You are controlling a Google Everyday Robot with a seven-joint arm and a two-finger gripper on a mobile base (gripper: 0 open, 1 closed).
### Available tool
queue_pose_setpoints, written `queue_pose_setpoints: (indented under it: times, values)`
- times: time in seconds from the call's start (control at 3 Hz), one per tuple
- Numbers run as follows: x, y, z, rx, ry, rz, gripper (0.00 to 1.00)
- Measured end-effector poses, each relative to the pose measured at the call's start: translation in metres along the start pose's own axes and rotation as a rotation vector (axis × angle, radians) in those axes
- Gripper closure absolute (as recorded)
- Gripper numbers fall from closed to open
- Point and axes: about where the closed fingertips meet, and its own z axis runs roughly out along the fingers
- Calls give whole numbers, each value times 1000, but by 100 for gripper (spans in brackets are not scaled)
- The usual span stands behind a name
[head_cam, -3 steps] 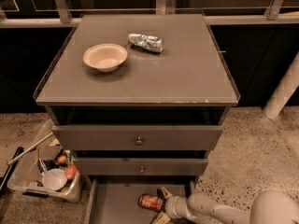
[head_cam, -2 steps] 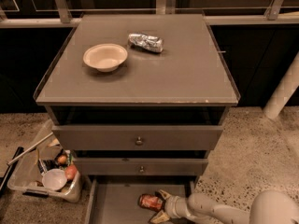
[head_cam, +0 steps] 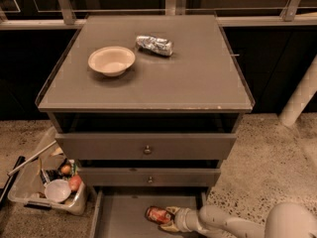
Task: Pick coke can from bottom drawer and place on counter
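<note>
My arm (head_cam: 233, 224) comes in low from the lower right and stretches almost level toward the left. Its pale forearm ends in my end effector (head_cam: 167, 218), down inside the pulled-out bottom drawer (head_cam: 121, 217). The end effector sits at the right end of the coke can (head_cam: 156, 214); I cannot tell whether it is clamped on the can. The coke can lies on its side on the drawer floor, right of the middle, red with white marks. Well above it, the tabletop (head_cam: 198, 78) carries a pale bowl (head_cam: 111, 60) and, just beside it, a dented silver can (head_cam: 155, 44).
</note>
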Motion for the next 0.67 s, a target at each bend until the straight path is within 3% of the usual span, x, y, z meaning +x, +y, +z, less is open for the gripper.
queue_pose_setpoints:
  times: [0.33, 0.67]
  values:
    - [0, 0, 0, 0, 0, 0, 89]
    - [0, 0, 0, 0, 0, 0, 100]
